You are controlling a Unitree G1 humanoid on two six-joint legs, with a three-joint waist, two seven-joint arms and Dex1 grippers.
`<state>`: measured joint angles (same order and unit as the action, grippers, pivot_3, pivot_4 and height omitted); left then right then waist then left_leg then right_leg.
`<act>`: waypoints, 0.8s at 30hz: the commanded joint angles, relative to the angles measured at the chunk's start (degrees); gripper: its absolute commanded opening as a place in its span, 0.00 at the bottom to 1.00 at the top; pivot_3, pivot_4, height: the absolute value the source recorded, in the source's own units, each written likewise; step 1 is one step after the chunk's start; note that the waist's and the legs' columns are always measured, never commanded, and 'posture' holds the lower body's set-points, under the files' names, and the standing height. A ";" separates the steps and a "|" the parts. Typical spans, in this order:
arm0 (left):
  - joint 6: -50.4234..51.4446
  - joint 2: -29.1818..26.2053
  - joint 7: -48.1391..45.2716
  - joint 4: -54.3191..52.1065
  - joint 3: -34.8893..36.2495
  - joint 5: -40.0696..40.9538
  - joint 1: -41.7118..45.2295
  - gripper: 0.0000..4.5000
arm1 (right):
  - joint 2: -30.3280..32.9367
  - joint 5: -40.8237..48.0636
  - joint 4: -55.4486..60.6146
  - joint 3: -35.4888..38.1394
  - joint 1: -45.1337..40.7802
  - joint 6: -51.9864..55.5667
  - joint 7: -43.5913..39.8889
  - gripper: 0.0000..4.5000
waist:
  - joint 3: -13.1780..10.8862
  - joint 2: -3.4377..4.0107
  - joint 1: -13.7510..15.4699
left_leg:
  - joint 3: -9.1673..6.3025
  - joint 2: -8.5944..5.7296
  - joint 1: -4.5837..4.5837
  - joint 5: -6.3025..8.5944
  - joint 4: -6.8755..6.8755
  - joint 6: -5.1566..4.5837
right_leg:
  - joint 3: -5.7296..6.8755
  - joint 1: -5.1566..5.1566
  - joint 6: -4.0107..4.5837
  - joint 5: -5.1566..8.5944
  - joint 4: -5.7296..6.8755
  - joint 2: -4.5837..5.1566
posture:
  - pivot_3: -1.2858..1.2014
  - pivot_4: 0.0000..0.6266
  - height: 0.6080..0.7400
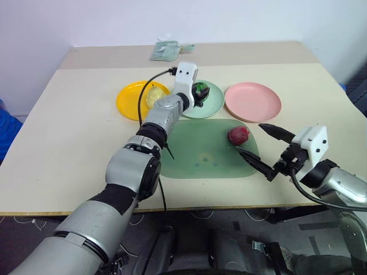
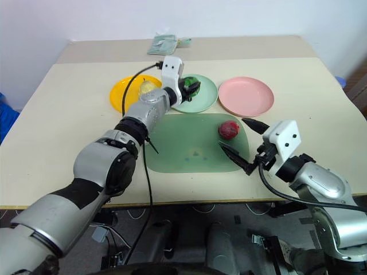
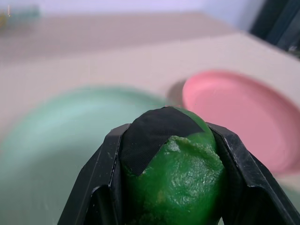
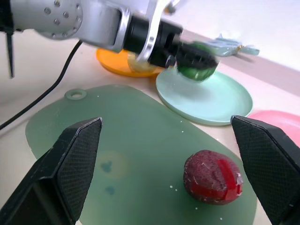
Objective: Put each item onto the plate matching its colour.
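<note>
Left gripper (image 1: 200,93) is pinched on the dark green toy food (image 3: 173,183), its 2 black fingers (image 3: 101,187) pressing the item's sides, and it holds the item just above the mint green plate (image 1: 213,106). In the right wrist view the item hangs over the plate's edge nearest the orange-yellow plate (image 1: 129,102), not over its middle.

To do this step well, I judge the gripper should carry the item a little further toward the plate's centre, roughly toward 3 o'clock in the head view, then come down until the item is touching or nearly touching the plate before the fingers part. The item is round, so dropping it from height could send it rolling off the shallow rim. After letting go, the arm should draw straight back so a finger does not nudge the item.

Outward from there: the pale yellow toy food (image 1: 153,97) already lies on the orange-yellow plate at 9 o'clock from the green plate. The pink plate (image 1: 253,101) at 3 o'clock holds nothing. The dark red toy food (image 1: 238,135) rests on the translucent green mat (image 1: 198,154), at about 5 o'clock from the green plate.

Right gripper (image 1: 259,146) has its fingers spread wide, 1 on each side of the red item, near it but apart. It should keep off until the left arm is out of the way.
</note>
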<state>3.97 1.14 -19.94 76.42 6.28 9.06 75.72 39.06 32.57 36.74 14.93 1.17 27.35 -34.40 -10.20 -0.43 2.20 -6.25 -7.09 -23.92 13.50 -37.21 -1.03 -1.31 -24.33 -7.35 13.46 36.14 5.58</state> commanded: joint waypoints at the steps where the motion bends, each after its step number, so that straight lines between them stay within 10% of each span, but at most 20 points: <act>1: -1.66 0.29 0.88 -0.01 0.48 -2.09 1.63 0.69 | -0.35 0.17 0.78 -0.64 -1.99 0.32 0.79 1.00 | 0.00 0.00 0.04 | 0.00 0.00 0.00 0.01 -0.01 -0.01 | 0.00 0.00 0.00 0.00 0.01 0.00 | 0.52 0.24 1.00; 4: -1.98 0.32 1.89 -0.02 1.30 -2.61 1.59 0.99 | -0.29 0.28 0.25 -0.77 -2.71 0.46 0.74 1.00 | 0.00 0.00 0.08 | 0.00 -0.01 0.00 0.01 -0.01 -0.02 | 0.00 0.00 0.00 0.00 0.02 0.00 | 0.52 0.24 1.00; 14: -3.15 -3.84 -8.55 -10.30 2.30 -0.65 -3.23 0.99 | -2.13 -2.17 -2.52 -2.78 -4.55 0.50 3.49 1.00 | 0.02 0.03 -0.33 | 0.00 0.00 0.01 -0.02 0.01 0.03 | -0.02 -0.02 0.01 -0.01 0.04 -0.01 | 0.52 0.24 1.00; 24: 14.36 -19.90 -27.18 -77.11 -1.27 11.02 -48.08 0.99 | -4.25 -7.84 -11.78 -6.94 -8.49 -1.99 3.58 1.00 | 0.09 0.15 -2.80 | 0.06 0.06 0.06 -0.19 0.18 0.34 | -0.22 -0.14 0.06 -0.01 0.09 0.00 | 0.52 0.24 1.00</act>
<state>18.29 -17.07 -44.63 6.03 3.61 17.36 27.91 34.98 25.22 24.79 8.03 -6.34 27.05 -30.11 -10.10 -0.27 -0.60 -6.19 -7.03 -23.85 13.31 -37.04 -0.69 -1.52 -24.46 -7.27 13.44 36.22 5.58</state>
